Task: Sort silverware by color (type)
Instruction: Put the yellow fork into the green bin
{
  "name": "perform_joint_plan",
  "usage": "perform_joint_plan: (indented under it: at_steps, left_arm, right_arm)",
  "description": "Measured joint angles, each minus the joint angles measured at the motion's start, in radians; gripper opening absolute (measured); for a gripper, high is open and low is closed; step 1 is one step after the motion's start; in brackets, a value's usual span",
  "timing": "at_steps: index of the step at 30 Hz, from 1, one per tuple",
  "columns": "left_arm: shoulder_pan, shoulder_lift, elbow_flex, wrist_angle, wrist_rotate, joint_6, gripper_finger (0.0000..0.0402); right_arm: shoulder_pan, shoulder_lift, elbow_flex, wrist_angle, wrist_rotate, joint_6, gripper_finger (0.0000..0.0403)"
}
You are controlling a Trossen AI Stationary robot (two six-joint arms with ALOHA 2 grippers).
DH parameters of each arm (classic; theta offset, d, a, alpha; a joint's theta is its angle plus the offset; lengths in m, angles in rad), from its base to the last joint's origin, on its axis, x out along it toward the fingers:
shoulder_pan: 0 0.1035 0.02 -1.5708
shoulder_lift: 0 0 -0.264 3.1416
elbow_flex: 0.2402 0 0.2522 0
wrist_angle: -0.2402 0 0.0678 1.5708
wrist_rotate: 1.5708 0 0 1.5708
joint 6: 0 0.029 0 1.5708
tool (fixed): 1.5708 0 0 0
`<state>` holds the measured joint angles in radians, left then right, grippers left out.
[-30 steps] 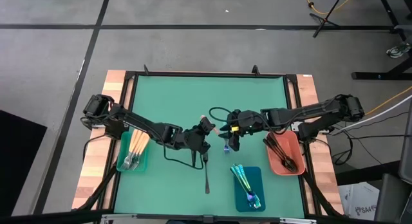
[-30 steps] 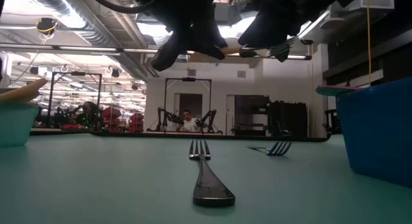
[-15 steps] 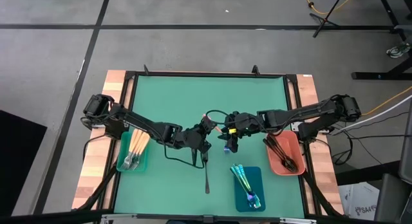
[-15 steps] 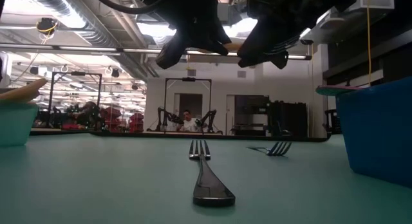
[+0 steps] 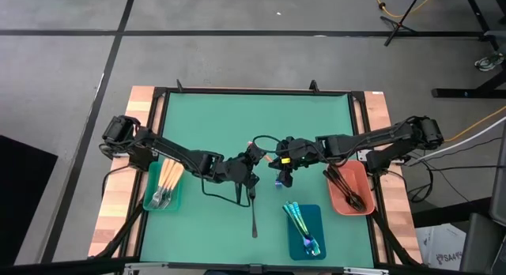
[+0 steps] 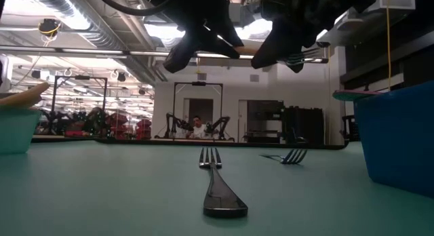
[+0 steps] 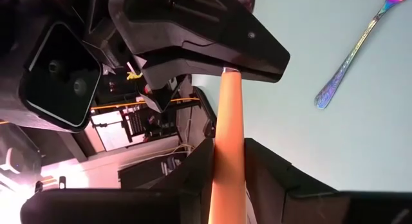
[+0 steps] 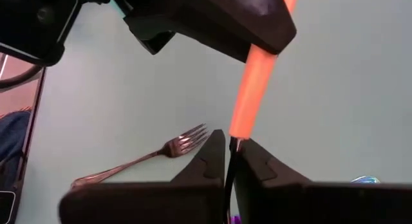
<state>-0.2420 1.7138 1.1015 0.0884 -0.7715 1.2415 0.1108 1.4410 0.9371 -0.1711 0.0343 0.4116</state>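
Observation:
An orange-handled utensil (image 5: pixel 267 158) hangs above the middle of the green table between my two grippers. My left gripper (image 5: pixel 254 159) reaches in from the table's left and my right gripper (image 5: pixel 278 163) from its right, both shut on the utensil. Its metal end is mostly hidden under the right gripper. A dark fork (image 5: pixel 254 213) lies flat on the table toward the near edge. An iridescent utensil (image 7: pixel 351 56) lies flat below the right gripper. My left gripper pinches the orange handle (image 7: pixel 230 153) between its two fingers, coming from the table's left and slanting a little down. The handle runs along the fingers and out past their tips, clear of the table. My right gripper pinches the thin metal neck (image 8: pixel 230 152) just past the orange handle's end (image 8: pixel 241 124). It comes from the table's right, slanting down, with the utensil running along the fingers. The utensil is lifted clear and lies roughly level.
A teal tray (image 5: pixel 150 202) at the left holds orange-handled silverware. A blue tray (image 5: pixel 316 216) near the front holds iridescent pieces, and a salmon tray (image 5: pixel 365 180) at the right holds dark ones. The table's far half is bare green mat (image 5: pixel 253 117).
My right gripper has shut on the utensil's metal neck. The utensil stays lifted between the two grippers.

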Motion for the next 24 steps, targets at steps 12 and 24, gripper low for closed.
perform_joint_plan:
  at_steps: [12,24]
  left_arm:
    - [-0.027,0.000,0.000,0.004,-0.080,-0.001,0.0074]
    - [-0.043,0.001,0.000,-0.002,-0.169,-0.002,0.0075]
  right_arm:
    - [0.000,0.000,0.000,0.001,0.045,0.000,0.0000]
    - [0.000,0.000,0.003,0.019,0.063,0.037,0.0000]
